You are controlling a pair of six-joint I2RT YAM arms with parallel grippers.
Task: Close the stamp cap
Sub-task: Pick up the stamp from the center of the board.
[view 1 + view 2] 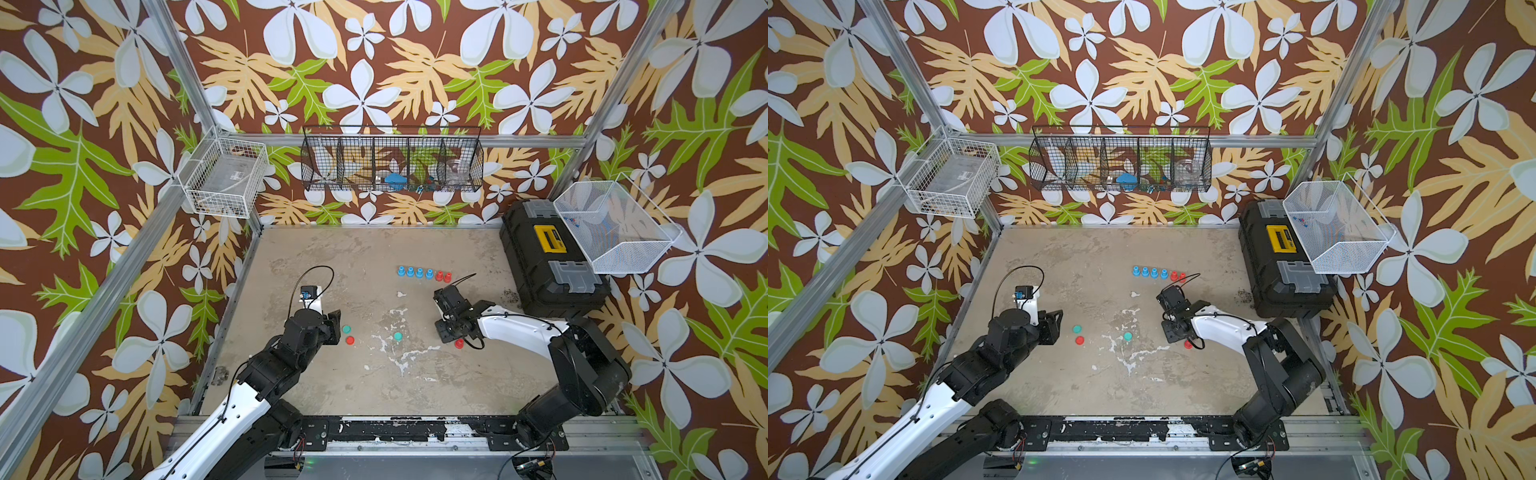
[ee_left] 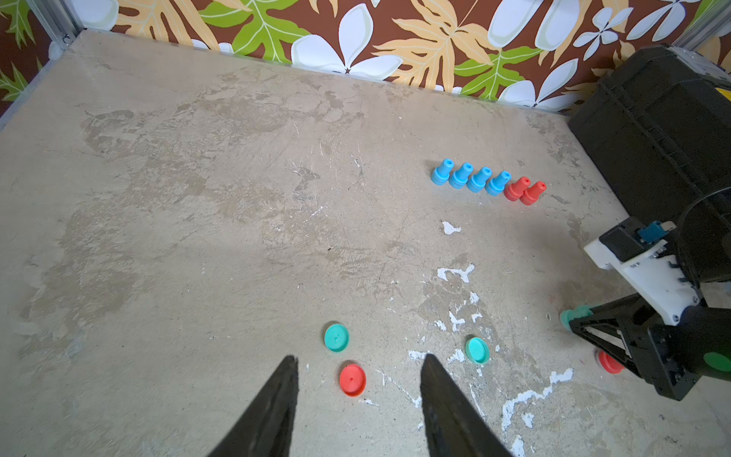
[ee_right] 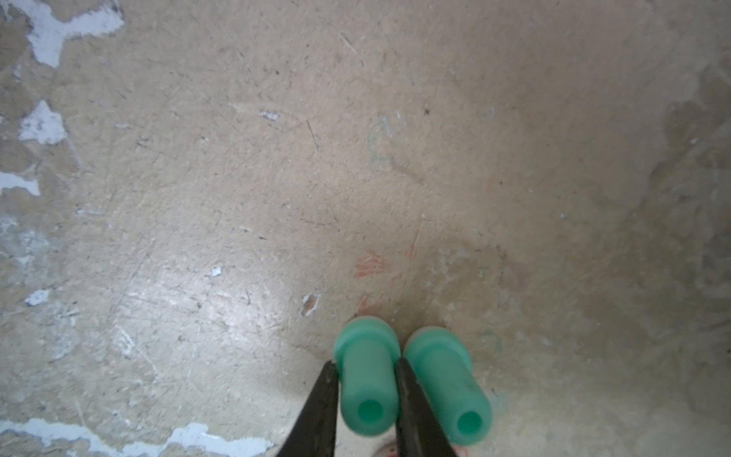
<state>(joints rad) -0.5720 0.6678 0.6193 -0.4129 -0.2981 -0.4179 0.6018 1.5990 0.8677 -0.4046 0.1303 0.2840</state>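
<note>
Left end effector (image 2: 360, 357): released, fingers apart, nothing between them, hanging well above the worn beige surface (image 2: 178, 237). Just ahead of it lie a flat round teal plastic cap (image 2: 336, 337) and a flat round red plastic cap (image 2: 352, 379), close together and clear of both fingers. Further right is a second teal plastic cap (image 2: 477, 349), on its own. Toward the back wall stands a row of blue and red plastic stamps (image 2: 486, 184), upright and packed side by side.

Right end effector (image 3: 364, 362): clenched on the stem of a teal-green plastic stamp with a hollow handle (image 3: 366, 391), one finger against each side. Can't tell if its base is lifted or resting. A second teal-green plastic stamp (image 3: 449, 391) stands just beside it, outside the fingers. In a top view a small red plastic stamp (image 1: 459, 343) sits below the right wrist. A black plastic toolbox with a yellow label (image 1: 548, 266) is at far right.

Handling, judged:
- The stamp looks light, rigid and smooth. The narrow stem could twist or slip, so pinch it mid-stem and keep it vertical.
- The neighbouring stamp is easy to knock over.
- The caps are thin, flat discs, awkward to pinch from above, so take one by opposite rim edges.
- The fit is likely a snap fit and needs a straight press.
- Faint red ink marks (image 3: 370, 263) suggest an uncapped face smears.
</note>
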